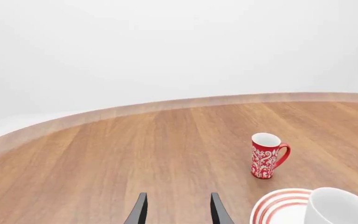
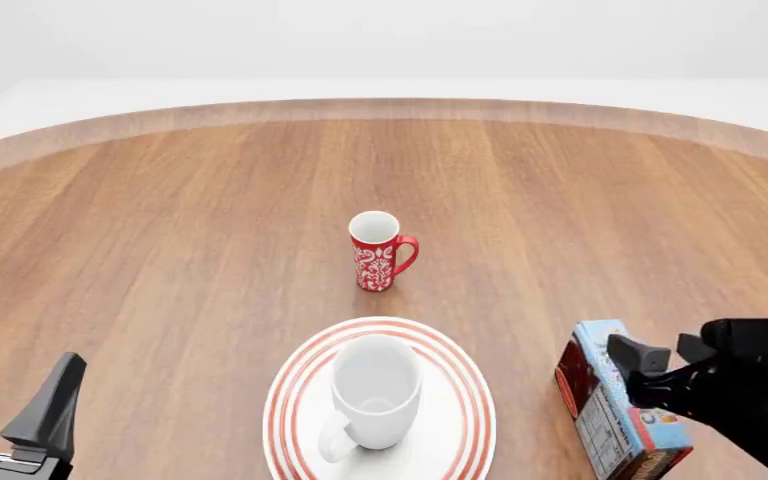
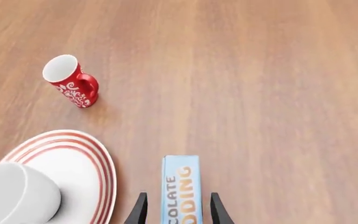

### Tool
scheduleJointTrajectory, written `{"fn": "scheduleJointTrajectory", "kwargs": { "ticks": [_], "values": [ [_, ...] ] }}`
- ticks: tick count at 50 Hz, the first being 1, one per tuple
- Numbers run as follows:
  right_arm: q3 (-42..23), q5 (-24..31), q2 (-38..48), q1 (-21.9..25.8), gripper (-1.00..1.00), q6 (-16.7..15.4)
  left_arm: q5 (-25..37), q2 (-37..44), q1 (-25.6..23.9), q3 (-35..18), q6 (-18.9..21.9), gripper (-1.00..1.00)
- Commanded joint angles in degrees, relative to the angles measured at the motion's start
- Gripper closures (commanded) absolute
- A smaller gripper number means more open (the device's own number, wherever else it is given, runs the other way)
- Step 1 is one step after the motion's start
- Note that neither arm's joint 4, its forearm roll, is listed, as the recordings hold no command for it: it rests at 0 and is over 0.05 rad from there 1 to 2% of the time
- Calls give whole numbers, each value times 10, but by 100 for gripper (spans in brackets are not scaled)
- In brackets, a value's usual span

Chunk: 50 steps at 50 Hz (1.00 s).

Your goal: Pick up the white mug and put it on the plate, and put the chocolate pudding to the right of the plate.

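The white mug (image 2: pixel 376 390) stands upright on the plate (image 2: pixel 464 420), its handle turned toward the near edge of the desk (image 2: pixel 157 230). The plate sits close to that near edge, about midway along it. Just beyond the plate, toward the middle of the desk, a red mug with a white floral pattern (image 2: pixel 379 251) stands upright, apart from the plate, its handle pointing to the right.

The chocolate pudding (image 2: pixel 598 395) stands on a narrow side to the right of the plate, near it but not touching, close to the desk's near edge. The right end effector (image 2: pixel 658 361) straddles the box: in the right wrist view its two dark fingers (image 3: pixel 136 210) lie on either side of the light blue lettered face (image 3: pixel 181 186), with a slight gap showing on each side, so I cannot tell whether they press it.

The left end effector (image 2: pixel 13 390) is open and holds nothing, near the desk's near left corner, well apart from the plate.
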Motion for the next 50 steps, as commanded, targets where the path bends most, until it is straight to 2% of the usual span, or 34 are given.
{"fn": "scheduleJointTrajectory", "kwargs": {
  "ticks": [1, 6, 11, 16, 19, 24, 25, 26, 28, 37, 50],
  "values": [
    [-57, 95, -86, -1, -100, -5, 0, 0, 0, 0, 0, -100],
    [-92, 143, -133, -7, -100, -23, 0, 0, 0, 0, 0, -100],
    [-146, 209, -215, -24, -100, -60, 0, 0, 0, 0, 0, -100],
    [-170, 236, -261, -37, -100, -71, 0, 0, 0, 0, 0, -100],
    [-189, 262, -314, -62, -100, -107, -2, 0, -2, 0, 2, -100],
    [-185, 271, -365, -81, -100, -135, -3, 0, -1, 0, 3, -100],
    [-191, 278, -402, -96, -100, -163, -3, 0, -2, 0, 3, -100],
    [-190, 279, -402, -96, -100, -163, -3, 0, -2, 0, 3, -100],
    [-224, 263, -407, -108, -100, -188, -4, 0, -2, 0, 4, -100],
    [-262, 226, -407, -117, -100, -211, -10, 0, -1, 0, 6, -100],
    [-365, 218, -407, -191, -100, -185, -17, 0, -3, 0, 15, -100]
  ]
}}
